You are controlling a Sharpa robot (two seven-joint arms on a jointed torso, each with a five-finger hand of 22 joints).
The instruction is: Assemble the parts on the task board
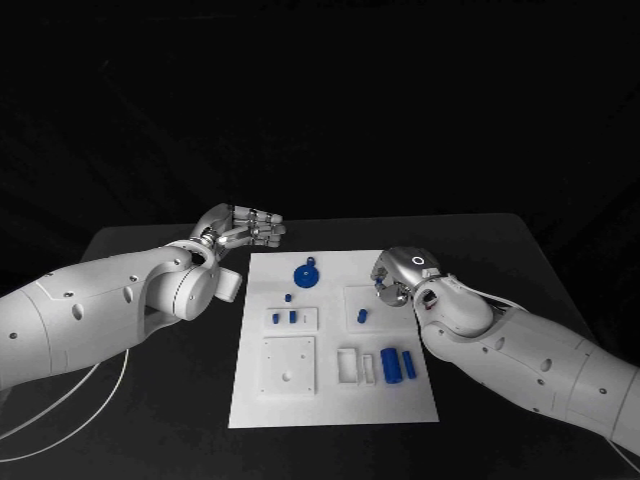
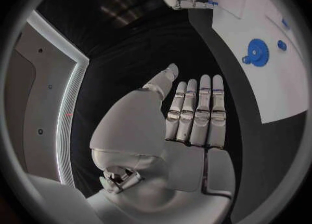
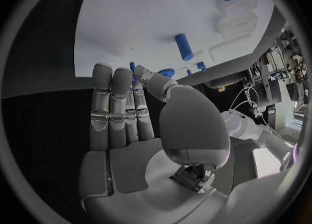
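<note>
Head view: the white task board (image 1: pixel 335 400) lies flat mid-table, with two blue gears (image 1: pixel 307 276) near its far edge and short blue pegs (image 1: pixel 397 364) nearer. They look like light, rigid, smooth plastic, best pinched at the sides.

Left wrist view: the left hand (image 2: pixel 189 120) is flat, fingers straight together, holding nothing, beside the board.

Right wrist view: the right hand (image 3: pixel 130 115) is gripping a small blue peg, its fingertips over the board's edge.

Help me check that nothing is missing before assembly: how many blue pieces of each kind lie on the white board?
Gears: 2
Big cylinders: 2
Small pegs: 4
Total: 8 blue pieces
</note>
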